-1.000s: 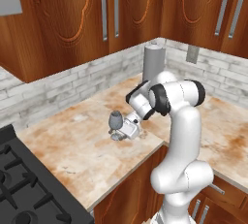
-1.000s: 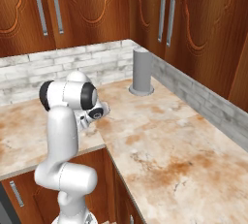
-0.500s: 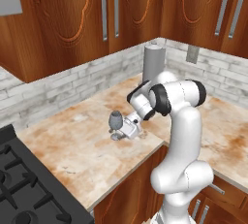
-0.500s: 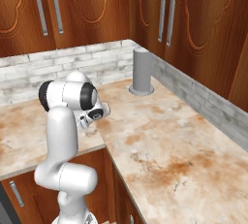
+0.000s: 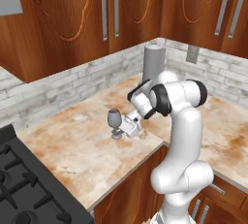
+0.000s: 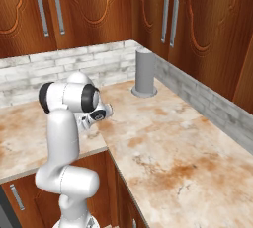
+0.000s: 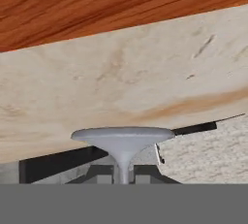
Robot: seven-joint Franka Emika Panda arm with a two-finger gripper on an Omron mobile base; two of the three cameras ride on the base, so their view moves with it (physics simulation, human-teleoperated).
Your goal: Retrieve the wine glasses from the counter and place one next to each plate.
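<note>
While no glass stands beside a plate, the task is judged to be at its very start.

Glass in hand: one wine glass [image 5: 114,121] is held upright just above the counter [image 5: 72,150], near its front edge, with the gripper [image 5: 127,126] touching it low down from the arm's side.
Grip: the hand view shows the stem and the round foot [image 7: 122,138] from the side; the dark fingertips [image 7: 99,173] sit tight against the stem on both sides, so the pincer is judged clamped on the stem.
Lift: the foot appears to be slightly off the stone; only just raised, as far as can be told.
Second glass: not located.
Plates: not located, so the target spots are unknown.
Nearby items: tall grey cylinder [image 5: 154,65] in the corner by the brick wall [image 5: 63,85], well apart from the glass; black stove [image 5: 24,189] at the far left end of the counter.
Done: first glass gripped, by judgement.
Left: lift it further, carry it to a plate, set it down beside it; then fetch and place the second glass.
Risk: thin stem, top-heavy bowl; a tilt during the lift seems possible.
</note>
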